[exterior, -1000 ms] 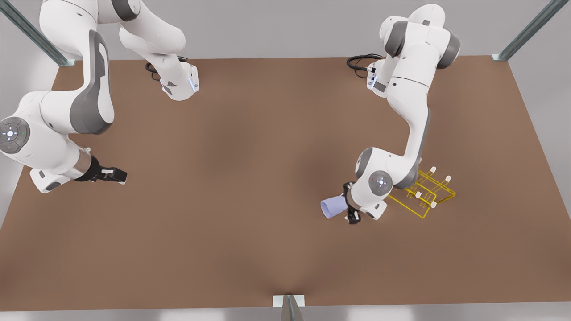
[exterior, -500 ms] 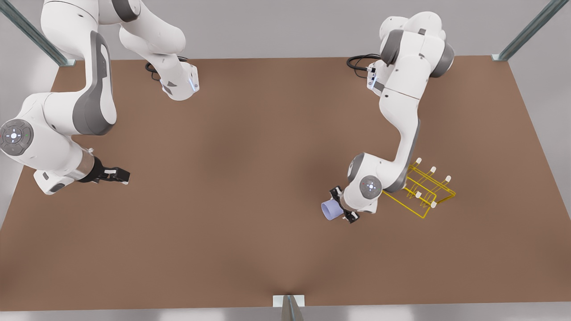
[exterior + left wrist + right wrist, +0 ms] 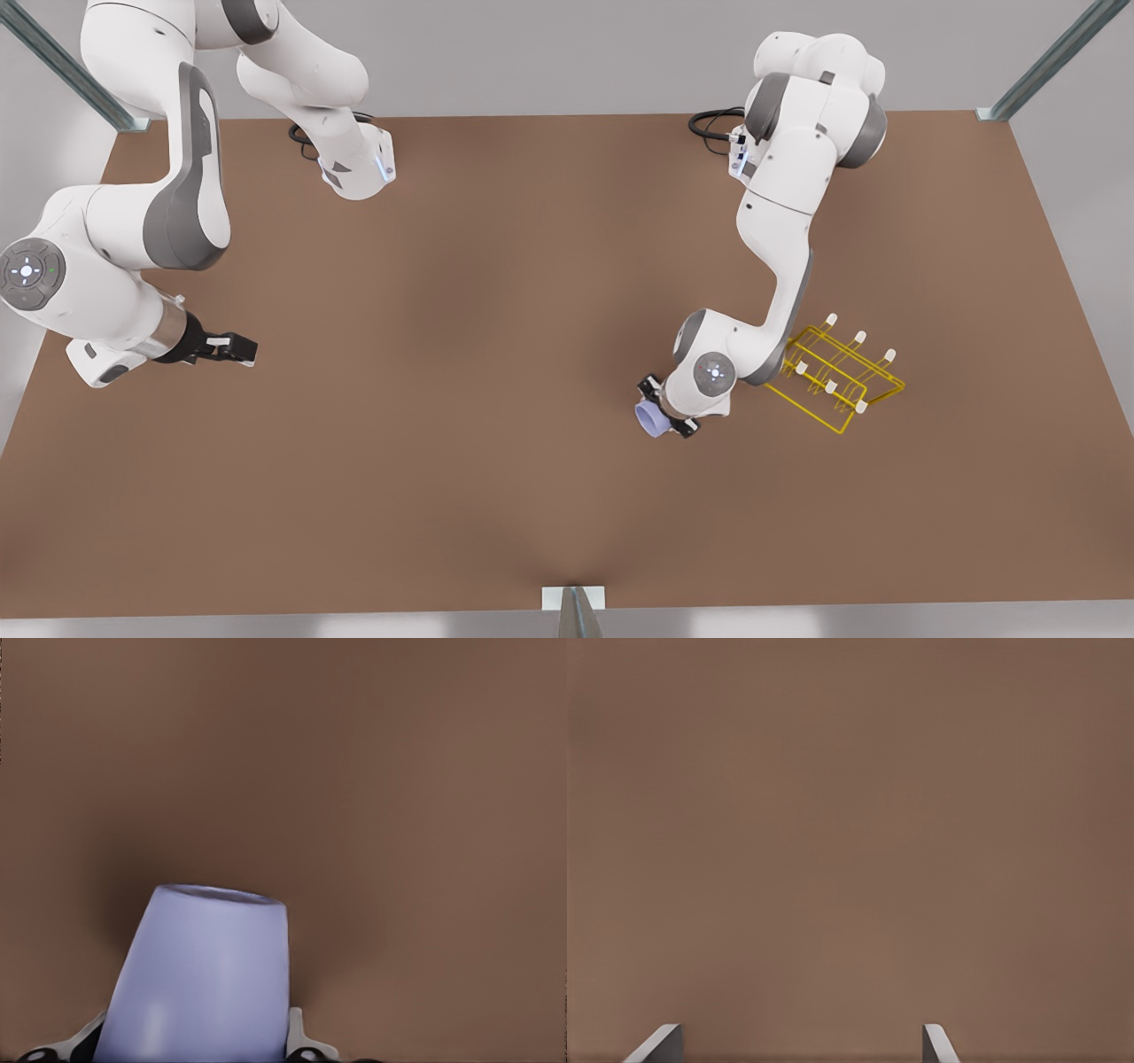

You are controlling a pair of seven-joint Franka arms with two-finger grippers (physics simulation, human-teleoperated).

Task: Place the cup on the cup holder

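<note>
Brown and bare, the worktop (image 3: pixel 496 372) spreads beneath two white arms, with grey wall behind and metal posts at its far corners.

Left claw (image 3: pixel 660 413) is on the arm at the front view's right. It hangs low over the worktop at about four o'clock from the middle, clamped on the cup (image 3: pixel 650 422). In the left wrist view the cup (image 3: pixel 199 979) sits between the two fingers (image 3: pixel 299 1041), which press on its sides near the end closest to the camera; the cup's other end points away toward the brown surface, with a soft shadow beyond it. Whether that far end is the rim or the base cannot be told. In the front view the cup shows as a small lavender round peeking out from under the wrist.

At three o'clock from the cup, near but apart from it, the cup holder (image 3: pixel 837 381) stands on the worktop: a yellow wire frame with white-capped pegs, partly behind the arm's forearm. No cup is on it.

Right claw (image 3: pixel 232 347), on the arm at the front view's left, waits at about nine o'clock over the worktop's edge region. Its fingers (image 3: pixel 657 1045) are spread wide with nothing between them but brown surface.
</note>
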